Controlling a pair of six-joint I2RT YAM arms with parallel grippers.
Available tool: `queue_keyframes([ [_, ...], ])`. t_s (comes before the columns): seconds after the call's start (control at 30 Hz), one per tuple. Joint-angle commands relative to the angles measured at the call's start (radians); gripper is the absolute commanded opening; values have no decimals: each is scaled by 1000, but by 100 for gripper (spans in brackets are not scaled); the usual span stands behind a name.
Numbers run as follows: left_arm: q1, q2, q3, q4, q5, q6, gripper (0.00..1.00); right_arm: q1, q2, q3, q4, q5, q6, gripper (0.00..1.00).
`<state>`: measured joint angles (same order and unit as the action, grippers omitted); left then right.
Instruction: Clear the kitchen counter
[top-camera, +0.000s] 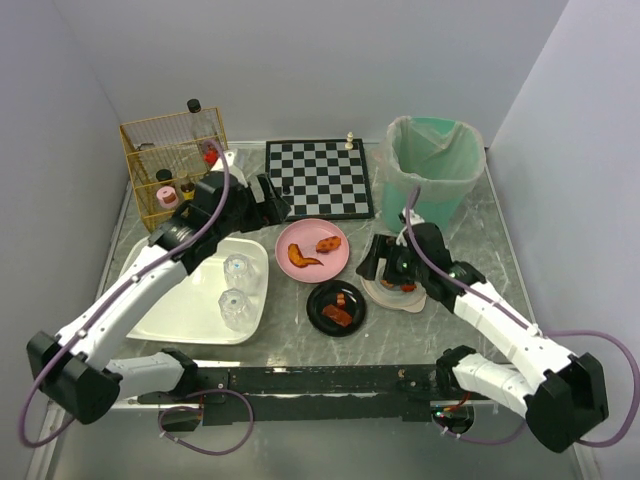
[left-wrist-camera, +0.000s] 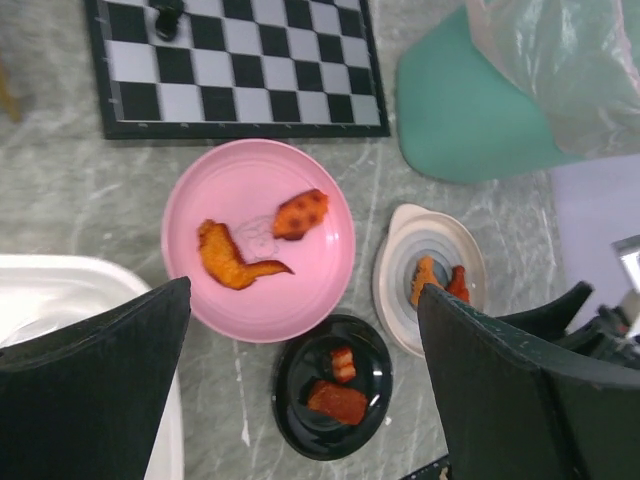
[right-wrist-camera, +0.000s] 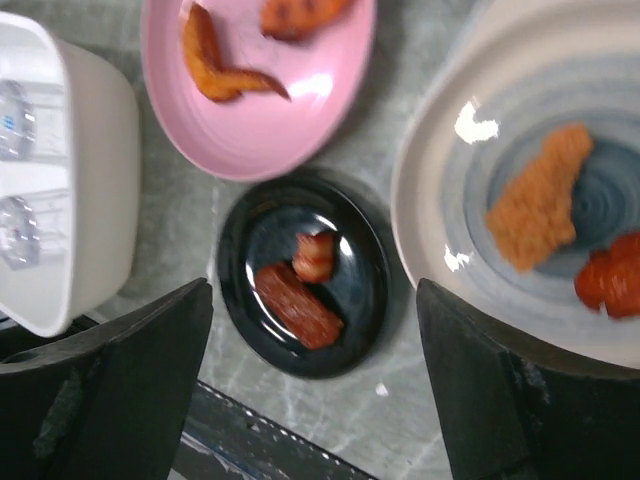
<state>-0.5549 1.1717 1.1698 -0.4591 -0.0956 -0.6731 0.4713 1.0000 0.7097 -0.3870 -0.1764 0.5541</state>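
Left pincer spread wide, empty, at chessboard's left edge. Right pincer likewise released, holding nothing, by pale plate, black plate near. Grey marbled desk bears everything: plates, tub, bin.

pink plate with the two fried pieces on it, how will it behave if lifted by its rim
The pink plate looks rigid and shallow, so it should lift stiffly rather than flex. Its shiny surface suggests a rim grip might slip. The two fried pieces lie loose on it and would probably slide if it tilts.
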Motion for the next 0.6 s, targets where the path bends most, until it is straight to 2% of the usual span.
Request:
queue_keyframes([
  [0.0, 7, 60, 25, 154, 163, 17, 99, 15, -84, -107, 4, 11, 90, 85],
  [0.1, 9, 100, 28, 183, 203, 15, 99, 26, -142, -202, 8, 23, 128, 82],
  [0.27, 7, 131, 22, 221, 230, 12, 99, 26, -184, -263, 3, 0, 144, 75],
  [0.57, 7, 174, 5, 249, 272, 6, 99, 27, -69, -360, 195, -89, 119, 66],
])
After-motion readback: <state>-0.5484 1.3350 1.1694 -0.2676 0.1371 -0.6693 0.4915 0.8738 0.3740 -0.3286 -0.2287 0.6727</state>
